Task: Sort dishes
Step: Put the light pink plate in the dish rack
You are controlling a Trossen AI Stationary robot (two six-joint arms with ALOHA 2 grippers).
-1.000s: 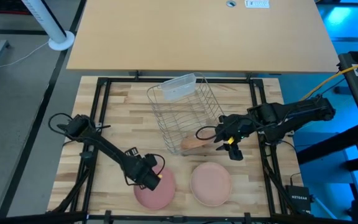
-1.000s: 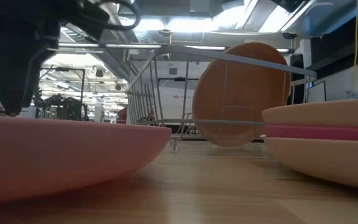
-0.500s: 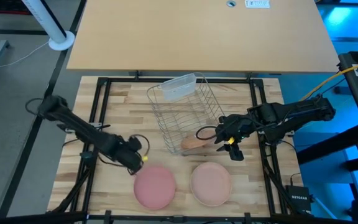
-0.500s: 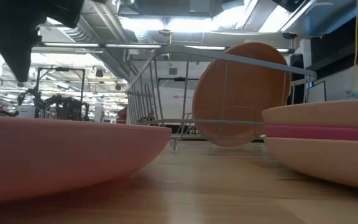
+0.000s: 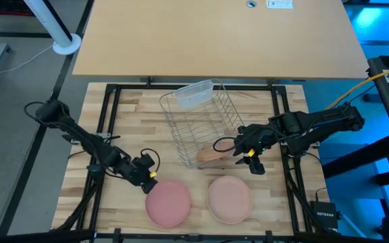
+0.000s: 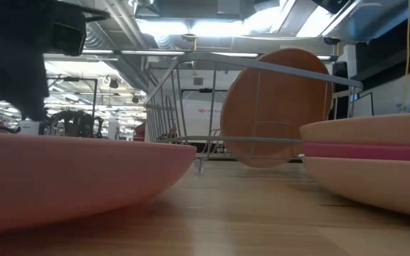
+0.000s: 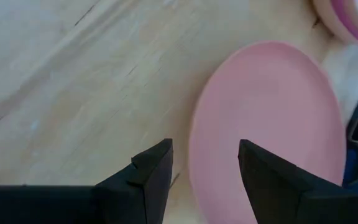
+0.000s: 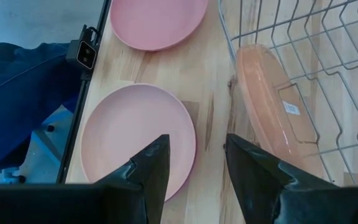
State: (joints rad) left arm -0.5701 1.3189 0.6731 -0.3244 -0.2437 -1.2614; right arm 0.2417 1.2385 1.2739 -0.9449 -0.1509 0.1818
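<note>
On the near half of the slatted table (image 5: 123, 115): one pink plate (image 5: 167, 202), lying flat and alone; to its right a stack of plates (image 5: 229, 199), peach on top with a magenta one between, as the low view showed. One terracotta plate (image 5: 213, 155) stood on edge in the near end of the wire rack (image 5: 198, 121); a clear tub (image 5: 193, 93) sat at the rack's far end.

Left gripper (image 5: 147, 177): just beside the pink plate's far-left rim, not touching, fingers spread and empty.

Right gripper (image 5: 254, 160): just right of the rack, near the terracotta plate, fingers apart, holding nothing, apparently waiting.

Handling note, as judgement: the pink plate looked the next item. The left gripper should come low, straddle the rim squarely, and bite well in before lifting, since smooth shallow plastic would likely slide.
</note>
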